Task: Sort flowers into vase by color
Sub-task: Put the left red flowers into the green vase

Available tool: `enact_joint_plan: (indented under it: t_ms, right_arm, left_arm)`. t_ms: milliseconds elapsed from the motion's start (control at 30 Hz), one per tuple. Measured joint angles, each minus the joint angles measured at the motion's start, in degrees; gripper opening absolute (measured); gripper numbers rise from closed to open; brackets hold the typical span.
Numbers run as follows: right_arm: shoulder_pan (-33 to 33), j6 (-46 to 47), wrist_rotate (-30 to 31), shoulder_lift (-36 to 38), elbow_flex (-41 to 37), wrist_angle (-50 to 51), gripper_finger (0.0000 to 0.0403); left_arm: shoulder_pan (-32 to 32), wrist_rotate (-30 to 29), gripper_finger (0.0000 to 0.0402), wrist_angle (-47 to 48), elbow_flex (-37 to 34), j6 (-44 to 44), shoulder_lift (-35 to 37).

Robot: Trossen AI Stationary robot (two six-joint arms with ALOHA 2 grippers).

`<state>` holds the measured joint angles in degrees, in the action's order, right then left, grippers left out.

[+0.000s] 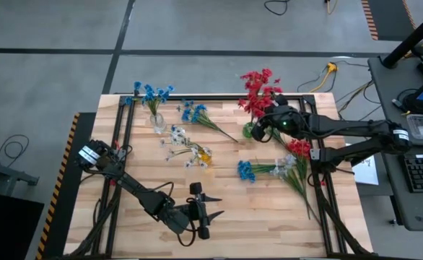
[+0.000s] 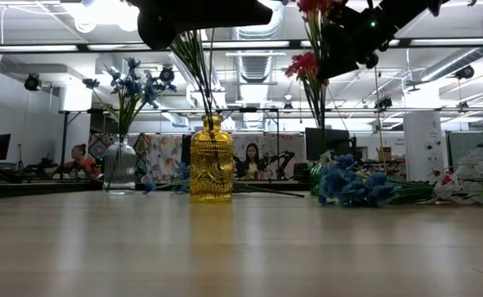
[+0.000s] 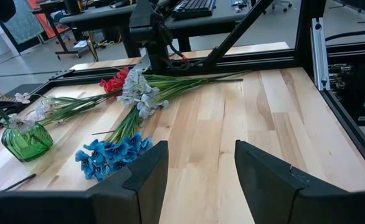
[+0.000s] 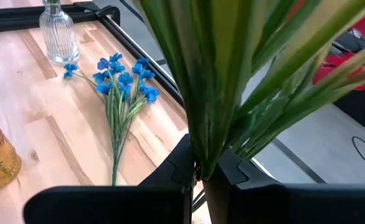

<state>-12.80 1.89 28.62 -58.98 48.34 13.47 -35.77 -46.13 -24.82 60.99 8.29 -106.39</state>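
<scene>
Left gripper (image 1: 210, 215) hovers near the table's (image 1: 269, 217) front edge, jaws spread, empty. The low and right wrist views show the yellow vase's (image 2: 212, 170) embossed glass and the clear vase's (image 2: 119, 165) ribs. Right gripper (image 4: 204, 171) pinches red flowers' (image 1: 258, 92) stems over the green vase (image 1: 249, 131).

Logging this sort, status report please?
Right end effector shut on red flower sprig above green glass vase. Left end effector open, idle at near edge. Nothing blocking.

no legible text, label, brand or number anywhere
</scene>
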Motion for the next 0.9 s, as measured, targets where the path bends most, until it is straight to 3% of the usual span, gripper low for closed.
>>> enact_joint_plan:
  t_ms: [700,900]
  right_arm:
    - [0.0,1.4,0.0,-1.1,0.0,2.1,0.0015]
    - [0.0,2.2,1.4,-1.1,0.0,2.8,0.0062]
  left_arm:
    - [0.0,0.0,0.0171,0.0,0.0,0.0,0.0]
    - [0.0,0.0,0.0171,0.0,0.0,0.1,0.0]
